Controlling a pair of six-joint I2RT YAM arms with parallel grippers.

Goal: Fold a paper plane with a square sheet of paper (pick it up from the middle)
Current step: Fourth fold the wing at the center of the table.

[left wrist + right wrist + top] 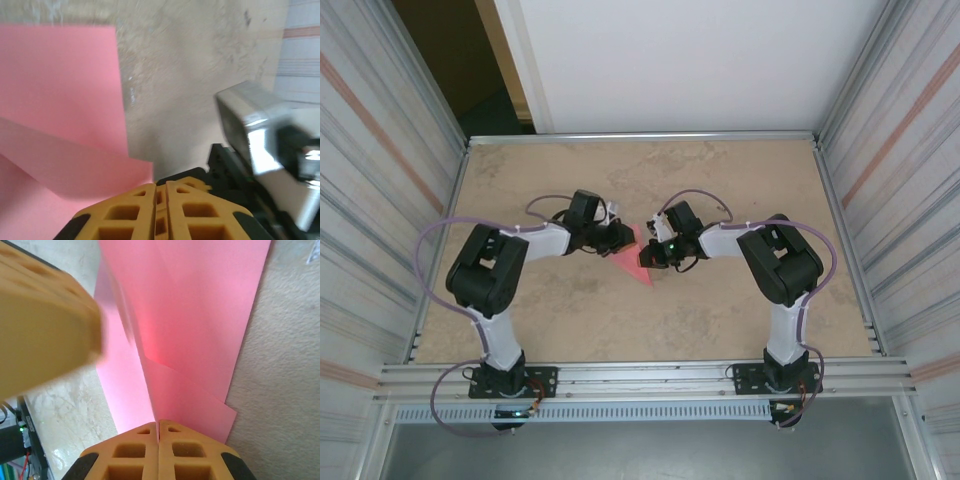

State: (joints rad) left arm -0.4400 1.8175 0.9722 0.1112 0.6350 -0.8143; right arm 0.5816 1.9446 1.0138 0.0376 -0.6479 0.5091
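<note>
Jaws are shut on the right only: the right gripper (pixel 158 427) pinches the paper (pixel 200 315), and the left gripper (pixel 160 187) sits at its edge, hold unclear. The paper has a few folds but is no plane yet.

Two robot arms, finished in black and white.
The left arm (pixel 485 272) and right arm (pixel 782 262) are built from black joint housings and white links; lavender cables (pixel 417 258) are looped alongside, and ochre fingers (pixel 135 455) are moulded with rectangular pockets.

Beige tbl top (pixel 740 310) w/ striped side walls (pixel 380 150), white back wall (pixel 700 60).
</note>
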